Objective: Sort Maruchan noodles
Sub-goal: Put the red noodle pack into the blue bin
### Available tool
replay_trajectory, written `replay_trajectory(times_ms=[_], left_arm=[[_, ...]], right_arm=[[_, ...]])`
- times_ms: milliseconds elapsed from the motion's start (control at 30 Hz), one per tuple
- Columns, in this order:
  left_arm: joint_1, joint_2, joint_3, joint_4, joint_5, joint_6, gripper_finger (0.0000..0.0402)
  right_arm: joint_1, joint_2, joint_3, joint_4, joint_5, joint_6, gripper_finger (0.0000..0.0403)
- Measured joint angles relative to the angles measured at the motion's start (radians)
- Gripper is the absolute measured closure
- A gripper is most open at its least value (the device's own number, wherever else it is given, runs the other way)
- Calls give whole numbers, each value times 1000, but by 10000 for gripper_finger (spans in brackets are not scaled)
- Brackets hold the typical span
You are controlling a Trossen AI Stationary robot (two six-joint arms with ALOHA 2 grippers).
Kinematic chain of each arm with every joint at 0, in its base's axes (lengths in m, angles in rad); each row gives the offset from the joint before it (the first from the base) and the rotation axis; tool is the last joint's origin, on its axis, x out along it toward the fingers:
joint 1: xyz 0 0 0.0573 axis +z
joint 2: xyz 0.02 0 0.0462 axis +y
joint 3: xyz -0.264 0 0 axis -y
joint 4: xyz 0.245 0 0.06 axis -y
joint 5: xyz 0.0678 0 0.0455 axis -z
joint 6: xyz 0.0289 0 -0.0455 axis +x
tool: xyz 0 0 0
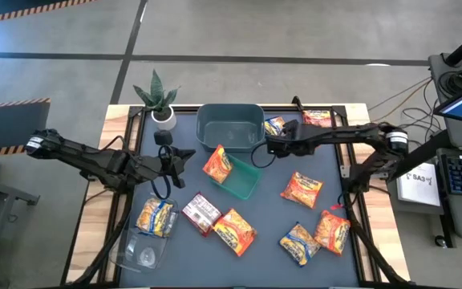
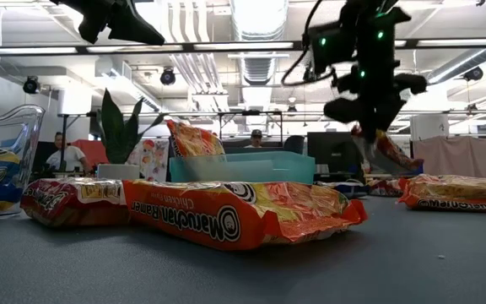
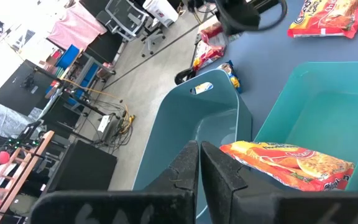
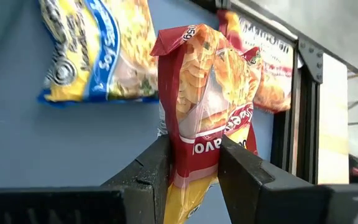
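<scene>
The right gripper (image 4: 193, 163) pinches a red packet (image 4: 209, 106) aloft near the tub (image 1: 229, 124), apparently mid-carry toward a bin, while the left gripper (image 3: 199, 163) waits shut.

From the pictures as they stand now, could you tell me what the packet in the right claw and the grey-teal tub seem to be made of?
The packet in the right claw looks like thin glossy plastic film: it crinkles, creases and shines where it is pinched. The grey-teal tub looks like rigid moulded plastic, smooth with a dull sheen, with thin even walls and rounded corners.
</scene>
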Motion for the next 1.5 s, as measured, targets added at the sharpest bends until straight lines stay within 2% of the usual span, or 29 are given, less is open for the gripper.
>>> replay_trajectory(times_ms=[267,733,1067,1500], left_arm=[[0,0,0,0,0,0,401],[0,0,0,0,0,0,401],[0,0,0,0,0,0,401],[0,0,0,0,0,0,401]], right_arm=[[39,-111,0,110,70,-28,296],[44,-188,0,486,97,-326,296],[44,-176,0,817,38,-590,296],[43,-128,0,1054,-72,-725,296]])
